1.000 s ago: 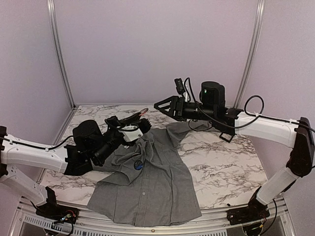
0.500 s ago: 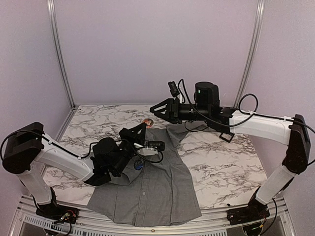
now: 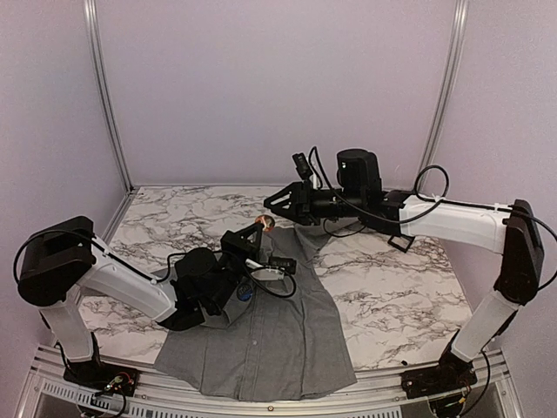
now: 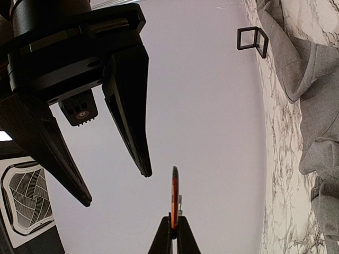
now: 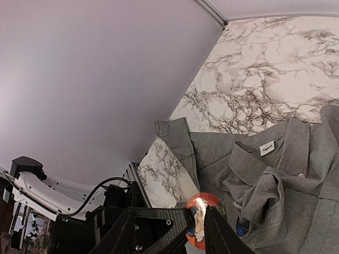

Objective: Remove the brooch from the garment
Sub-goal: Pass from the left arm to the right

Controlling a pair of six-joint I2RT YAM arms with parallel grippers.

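The left gripper point(image 4: 172, 227) has its jaws clamped on the orange brooch point(image 4: 174, 196), held edge-on in the air above the shirt point(image 3: 261, 340) on the bench point(image 3: 392, 287). The right gripper point(image 4: 116, 186) hangs just beside the brooch, jaws apart.

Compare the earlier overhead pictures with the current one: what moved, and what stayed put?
The left tool, shut on the orange brooch throughout, carried it slightly rightward. The right tool, open, edged left toward the brooch. The garment and its blue badge stayed put.
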